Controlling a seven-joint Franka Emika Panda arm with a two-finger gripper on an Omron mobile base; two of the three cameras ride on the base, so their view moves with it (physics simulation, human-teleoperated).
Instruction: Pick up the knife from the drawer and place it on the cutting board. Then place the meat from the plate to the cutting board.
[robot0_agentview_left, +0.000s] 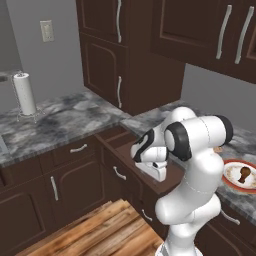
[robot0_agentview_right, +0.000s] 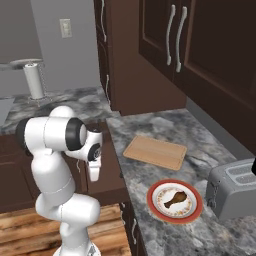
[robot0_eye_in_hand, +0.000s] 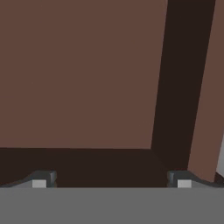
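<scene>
The wide dark-brown drawer (robot0_agentview_left: 120, 137) stands pulled open under the marble counter. My gripper (robot0_agentview_left: 156, 172) hangs over its inside, pointing down. In the hand view the gripper (robot0_eye_in_hand: 111, 183) is open, fingertips far apart with nothing between them, above the bare brown drawer floor (robot0_eye_in_hand: 78, 74) and a dark side wall. The knife is hidden. A light-tan cutting board (robot0_agentview_right: 156, 151) lies bare on the counter. In front of it sits the red-rimmed white plate (robot0_agentview_right: 151, 197) with the brown meat (robot0_agentview_right: 175, 198) on it; the plate (robot0_agentview_left: 225, 175) and meat (robot0_agentview_left: 244, 174) also sit right of the arm.
A grey toaster (robot0_agentview_right: 232, 190) stands right of the plate. A paper towel roll (robot0_agentview_left: 24, 93) is on the far left counter. Dark wall cabinets hang over the counter, and a tall cabinet stands at the corner. Wooden floor lies below the drawer.
</scene>
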